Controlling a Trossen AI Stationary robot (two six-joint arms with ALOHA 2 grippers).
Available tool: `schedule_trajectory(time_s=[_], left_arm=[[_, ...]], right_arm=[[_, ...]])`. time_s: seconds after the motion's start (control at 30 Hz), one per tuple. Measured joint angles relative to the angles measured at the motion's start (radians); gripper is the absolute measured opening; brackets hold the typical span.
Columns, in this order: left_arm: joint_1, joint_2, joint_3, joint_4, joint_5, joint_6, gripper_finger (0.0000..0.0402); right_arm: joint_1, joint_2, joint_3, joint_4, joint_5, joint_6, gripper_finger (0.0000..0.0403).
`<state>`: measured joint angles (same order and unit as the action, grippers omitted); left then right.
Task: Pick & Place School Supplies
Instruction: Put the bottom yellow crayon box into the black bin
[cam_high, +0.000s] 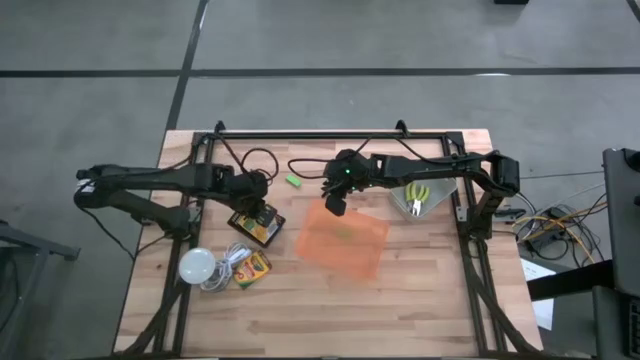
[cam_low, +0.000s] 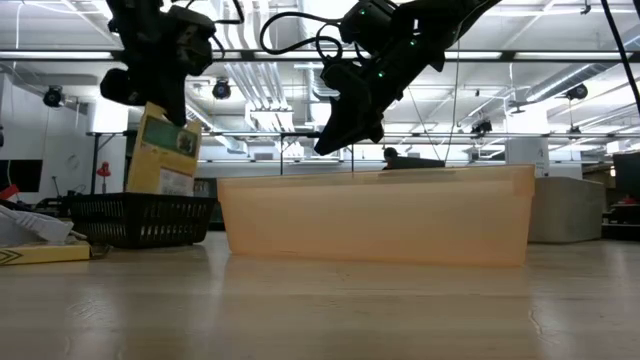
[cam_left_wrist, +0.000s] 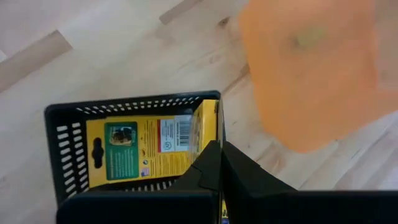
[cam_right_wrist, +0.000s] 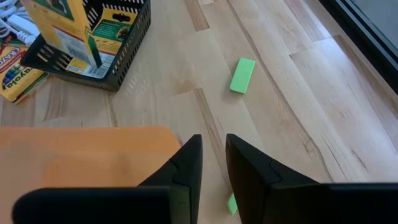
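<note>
Crayon box (cam_low: 163, 150), yellow and green, hung above a black mesh basket (cam_low: 140, 220) at the left of the wooden surface (cam_high: 400, 290), pinched along one thin edge by the left end effector (cam_low: 168, 92), whose fingers were fully closed on it. It looked like light, thin cardboard: stiff enough to carry by an edge, but easily crushed, and likely to swing or slip from so narrow a hold. A second crayon box (cam_left_wrist: 140, 152) lay flat inside the basket, and a third (cam_high: 251, 268) lay on the surface near a white bulb (cam_high: 196, 265).

The right end effector (cam_right_wrist: 213, 155) hovered over the far left corner of the orange tray (cam_high: 343, 245), fingers a narrow gap apart and holding nothing. A green block (cam_right_wrist: 242, 75) lay on bare wood farther away, and another (cam_right_wrist: 231, 203) peeked out just beside the fingers. These blocks seemed small, light and rigid, best gripped across their short sides. Yellow-handled pliers (cam_high: 417, 197) sat in a holder at the right.
</note>
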<state>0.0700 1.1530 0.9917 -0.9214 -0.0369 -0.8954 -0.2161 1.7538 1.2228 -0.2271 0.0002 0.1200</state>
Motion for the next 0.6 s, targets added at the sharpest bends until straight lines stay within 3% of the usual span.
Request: schedule_trajectory(time_s=[0.6], left_arm=[[0.001,-0.001,-0.145,0.103,0.04,-0.052,0.0003]], right_arm=[[0.0,0.0,0.0,0.0,0.0,0.0,0.0077]])
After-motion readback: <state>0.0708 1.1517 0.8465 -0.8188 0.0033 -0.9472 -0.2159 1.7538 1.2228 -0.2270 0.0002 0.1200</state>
